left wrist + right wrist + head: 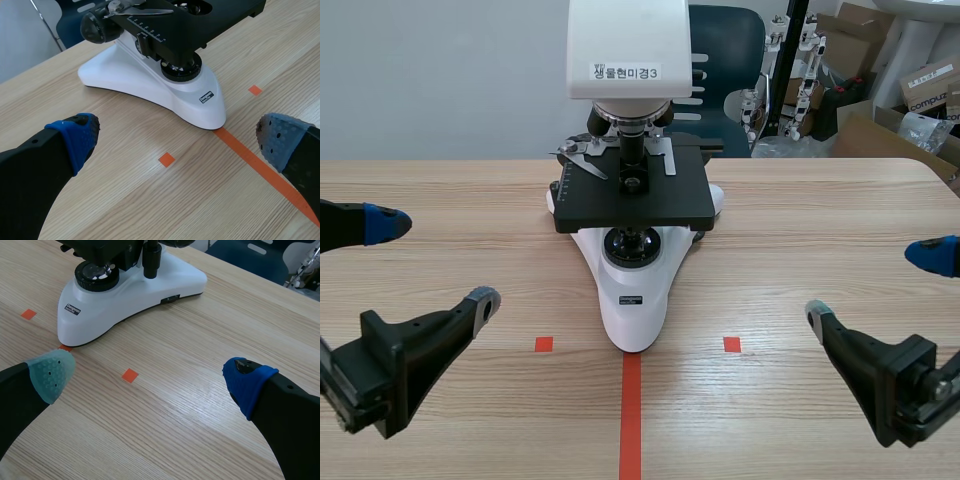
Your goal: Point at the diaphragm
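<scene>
well, the table point(820, 220) is the largest thing here, pale wood running away from me. the microscope point(634, 300) stands upright in the middle of it, its white foot aimed back at me along the orange tape line point(631, 410). i judge it was centred on that mark so that either arm has an equal reach to it.

my left pincer point(440, 261) hangs well above the table on my left, fingers spread wide and pinching nothing. my right pincer point(868, 285) mirrors it on my right, also spread and empty. each is well apart from the microscope, out beyond the small tape squares point(544, 344). that reads to me as a waiting stance, with no pointing begun.

the black stage point(650, 205) lies flat across the microscope above the foot and overhangs it like a roof. the diaphragm point(633, 238), as i judge it, belongs to the dark round assembly tucked under that stage on the midline, just above the foot. the stage shades it, so i cannot make out a lever or ring. because it is covered from above, i think the pointing has to come in low from the front or the side, with one fingertip leading toward the gap.
</scene>
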